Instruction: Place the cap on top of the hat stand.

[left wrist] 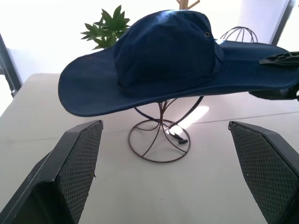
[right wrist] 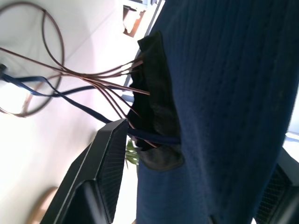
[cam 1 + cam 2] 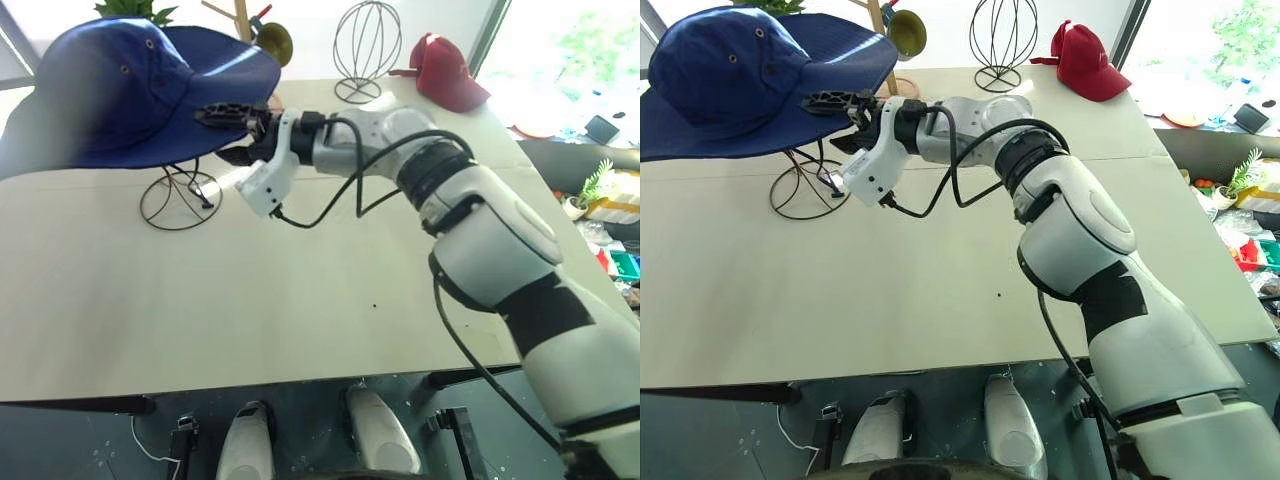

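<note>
Now my right gripper (image 3: 835, 122) has its jaws apart either side of the brim, since the cap (image 3: 725, 70) sits on the hat stand (image 1: 159, 135); my left gripper (image 1: 163, 177) hangs open, clear.

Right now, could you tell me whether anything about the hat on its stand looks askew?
The navy sun hat sits on the wire hat stand, but its brim lies between the right pincer's open fingers.

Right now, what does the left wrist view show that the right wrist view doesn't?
Left wrist view alone: the navy blue fabric sun hat's crown with an eyelet, seated on the dark wire hat stand, and a green plant.

Right wrist view alone: the hat's dark underside opening and a blue chin strap.

Both: the wide brim, the stand's ring base, the pale tabletop.
</note>
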{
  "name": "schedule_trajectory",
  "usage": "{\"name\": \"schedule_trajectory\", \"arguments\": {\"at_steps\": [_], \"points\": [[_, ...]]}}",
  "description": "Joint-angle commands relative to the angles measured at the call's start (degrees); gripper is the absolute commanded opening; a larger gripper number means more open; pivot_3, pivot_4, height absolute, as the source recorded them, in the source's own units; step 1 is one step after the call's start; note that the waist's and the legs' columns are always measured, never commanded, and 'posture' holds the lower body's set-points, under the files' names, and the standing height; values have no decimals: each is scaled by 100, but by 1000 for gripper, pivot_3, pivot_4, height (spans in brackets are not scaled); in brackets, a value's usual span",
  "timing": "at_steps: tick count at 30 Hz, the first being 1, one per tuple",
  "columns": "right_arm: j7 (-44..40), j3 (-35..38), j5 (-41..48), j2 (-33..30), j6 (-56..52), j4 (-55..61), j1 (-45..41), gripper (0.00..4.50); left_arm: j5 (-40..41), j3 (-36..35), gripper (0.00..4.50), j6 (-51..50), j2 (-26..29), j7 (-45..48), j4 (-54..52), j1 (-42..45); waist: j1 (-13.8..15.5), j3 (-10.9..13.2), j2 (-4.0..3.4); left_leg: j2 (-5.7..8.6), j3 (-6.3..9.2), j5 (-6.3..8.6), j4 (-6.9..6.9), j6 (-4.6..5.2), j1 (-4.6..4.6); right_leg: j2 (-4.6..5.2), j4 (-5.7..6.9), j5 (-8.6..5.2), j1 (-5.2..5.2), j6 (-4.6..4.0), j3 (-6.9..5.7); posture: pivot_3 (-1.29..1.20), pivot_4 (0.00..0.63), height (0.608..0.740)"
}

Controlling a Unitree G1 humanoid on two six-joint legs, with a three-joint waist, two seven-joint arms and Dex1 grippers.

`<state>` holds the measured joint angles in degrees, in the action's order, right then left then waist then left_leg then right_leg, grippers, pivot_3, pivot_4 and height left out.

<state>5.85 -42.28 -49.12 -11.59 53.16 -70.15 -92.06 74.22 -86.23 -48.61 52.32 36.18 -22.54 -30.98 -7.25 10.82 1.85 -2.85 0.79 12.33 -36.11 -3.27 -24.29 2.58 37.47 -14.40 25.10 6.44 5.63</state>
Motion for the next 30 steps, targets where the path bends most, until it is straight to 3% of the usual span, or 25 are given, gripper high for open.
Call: {"name": "schedule_trajectory", "arguments": {"at_steps": [1, 2, 4, 6, 8, 12, 13, 15, 19, 26, 30], "points": [[-459, 313, 388, -115, 66, 219, 116, 4024, -108, 49, 4500, 99, 196, 56, 84, 117, -6, 0, 0, 0, 1, 0, 0, 0, 1, -1, 0, 0, 0, 0, 0, 0, 150, 739], [-500, 323, 397, -104, 32, 267, 171, 4294, -139, 101, 4500, 101, 254, 71, 126, 170, -12, 0, 0, 0, 1, 0, 1, 0, 4, -1, 0, 0, -2, 1, 0, 0, 150, 739], [-565, 342, 406, -91, -15, 345, 247, 4294, -189, 169, 4500, 91, 329, 94, 183, 257, -18, 0, -1, 0, 1, 0, 5, 0, 8, -2, 0, 0, -3, 1, 0, 0, 150, 739], [-612, 401, 443, -53, -118, 418, 326, 3801, -247, 305, 4500, 91, 430, 112, 245, 403, -25, 1, -1, -2, 1, 0, 8, 0, 10, -4, 1, 0, -1, 1, 0, 0, 150, 739], [-617, 463, 472, -28, -229, 486, 380, 2861, -309, 416, 4500, 78, 493, 149, 270, 515, -24, 1, -2, -2, 1, 0, 9, 0, 10, -4, 1, 1, -1, 2, 0, 0, 150, 739], [-786, 542, 573, -24, -305, 584, 486, 2861, -389, 483, 4500, 31, 499, 191, 271, 642, -21, 0, -1, -2, 0, 0, 10, 0, 10, -3, 1, 0, -1, 1, 0, 0, 150, 739], [-842, 565, 610, -20, -318, 602, 516, 2662, -408, 489, 4500, 21, 496, 204, 272, 662, -20, 0, 0, -2, 0, 0, 10, 0, 10, -3, 1, 0, -1, 1, 0, 0, 150, 739], [-917, 609, 671, -8, -351, 643, 567, 2069, -440, 494, 4500, 0, 491, 240, 268, 686, -20, 0, 0, -2, 0, 0, 9, 0, 10, -3, 1, 0, -2, 1, 0, 0, 150, 739], [-950, 666, 706, 43, -424, 746, 649, 89, -484, 474, 4500, -33, 498, 299, 275, 714, -18, 0, -1, -2, 0, 0, 9, 0, 10, -3, 0, 0, -2, 1, 0, 0, 150, 739], [-980, 680, 701, 97, -530, 817, 697, 89, -540, 452, 4500, -115, 496, 345, 262, 780, -20, 0, -1, -2, 0, 0, 10, 0, 10, -3, 0, 0, -1, 1, 0, 0, 150, 739], [-1271, 757, 854, 37, -485, 808, 702, 1593, -551, 479, 4500, -127, 470, 352, 259, 817, -19, 0, -1, -2, 0, 0, 10, 0, 10, -3, 0, 0, -2, 1, 0, 0, 150, 739]]}}
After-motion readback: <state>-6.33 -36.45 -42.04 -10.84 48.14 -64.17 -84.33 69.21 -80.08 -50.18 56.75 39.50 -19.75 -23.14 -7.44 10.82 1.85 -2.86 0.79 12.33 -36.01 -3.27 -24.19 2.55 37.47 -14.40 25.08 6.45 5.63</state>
